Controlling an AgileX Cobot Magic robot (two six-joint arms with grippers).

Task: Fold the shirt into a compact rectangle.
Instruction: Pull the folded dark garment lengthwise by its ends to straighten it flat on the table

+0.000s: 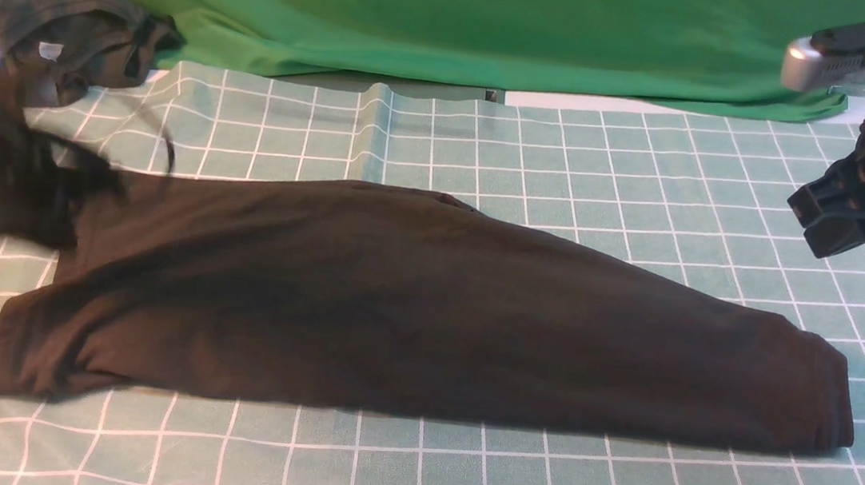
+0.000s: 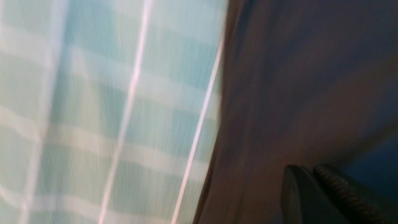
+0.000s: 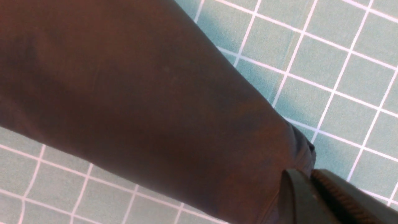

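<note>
Right gripper (image 1: 809, 226) apparently closed; black shirt (image 1: 425, 314) folded long, flat

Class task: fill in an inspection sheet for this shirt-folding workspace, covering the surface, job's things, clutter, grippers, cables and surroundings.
Surface: checked mat, pale green with white lines, mostly flat.
Job's things: black shirt, folded into a long band, lying flat.
Clutter: dark grey garment, heaped at the far left.
Grippers: left gripper shut, blurred, by the shirt's left end; right gripper above the table, jaws together, holding nothing.
Cables: thin black one, curving from the left gripper.
Surroundings: big green cloth draped behind.
</note>
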